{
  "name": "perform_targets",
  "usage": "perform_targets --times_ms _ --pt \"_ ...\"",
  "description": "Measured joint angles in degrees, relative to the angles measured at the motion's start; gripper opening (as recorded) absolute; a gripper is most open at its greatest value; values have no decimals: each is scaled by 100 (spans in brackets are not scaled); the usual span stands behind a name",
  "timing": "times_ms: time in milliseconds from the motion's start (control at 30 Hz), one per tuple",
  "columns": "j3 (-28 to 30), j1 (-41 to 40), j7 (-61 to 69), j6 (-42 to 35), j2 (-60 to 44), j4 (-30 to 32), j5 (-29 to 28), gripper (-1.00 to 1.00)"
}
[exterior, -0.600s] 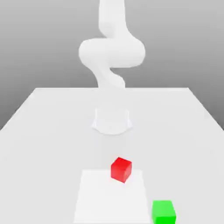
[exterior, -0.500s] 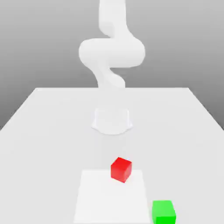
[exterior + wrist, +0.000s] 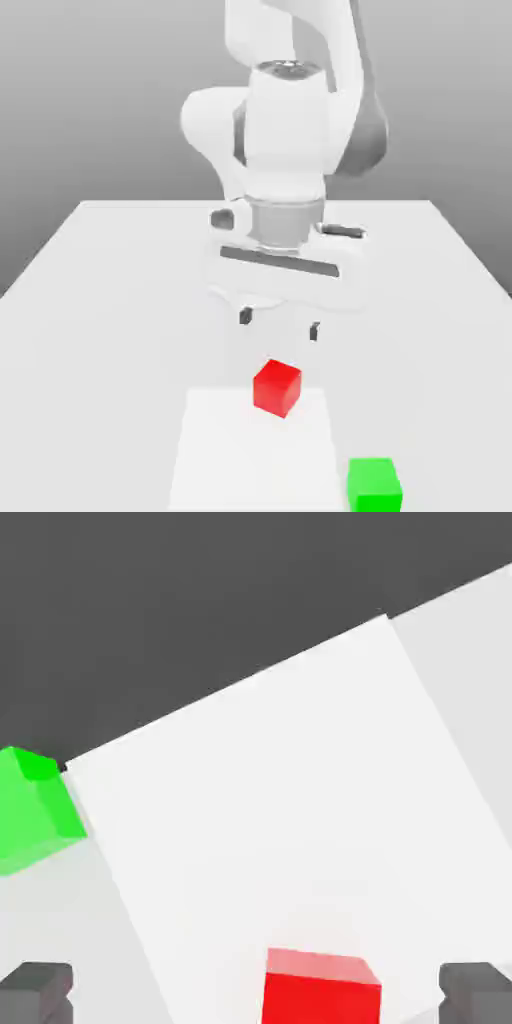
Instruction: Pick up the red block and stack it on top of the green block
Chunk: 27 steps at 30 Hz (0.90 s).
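The white Panda arm point(image 3: 285, 120) hangs over the table point(image 3: 100, 300), its gripper point(image 3: 279, 325) pointing straight down with the two dark fingertips point(image 3: 246, 316) spread wide and nothing between them. Just in front of it and lower, the red block point(image 3: 277, 387) sits on the table, on the far edge of a brighter white square patch point(image 3: 250, 450), turned a little so one corner faces the camera. The gripper is above and behind the block, not touching it. Off toward the exterior view's right and nearer the camera, the green block point(image 3: 375, 484) rests just beside the patch's corner, well apart from the red one. From the hand view, the red block point(image 3: 320, 986) lies between the two fingertips point(image 3: 38, 990), and the green block point(image 3: 32, 809) sits at the patch's edge point(image 3: 280, 792).
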<state>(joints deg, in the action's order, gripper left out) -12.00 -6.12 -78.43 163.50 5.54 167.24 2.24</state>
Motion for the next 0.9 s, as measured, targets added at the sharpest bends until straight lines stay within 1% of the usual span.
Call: perform_targets --times_ms 100,167,233,267,433,467,533,700,833,900 --pt "84 -45 -444 550 -691 2 -473 0" --pt "317 77 -723 853 -1056 -38 -857 0" --pt "674 361 -925 1151 -1406 -78 -1141 0" --pt "795 459 -972 1267 -1542 -92 -1215 -100" --pt "793 457 -984 1279 -1542 -92 -1226 -100" --pt "870 523 -1012 1336 -1610 -100 -1266 -100" --pt "738 419 -960 1193 -1446 -83 -1182 -100" --pt "455 372 -387 514 -642 25 -368 -100" --pt "497 505 -119 -39 -1 127 -18 -100" --pt "486 634 211 -265 -46 -141 104 -100"
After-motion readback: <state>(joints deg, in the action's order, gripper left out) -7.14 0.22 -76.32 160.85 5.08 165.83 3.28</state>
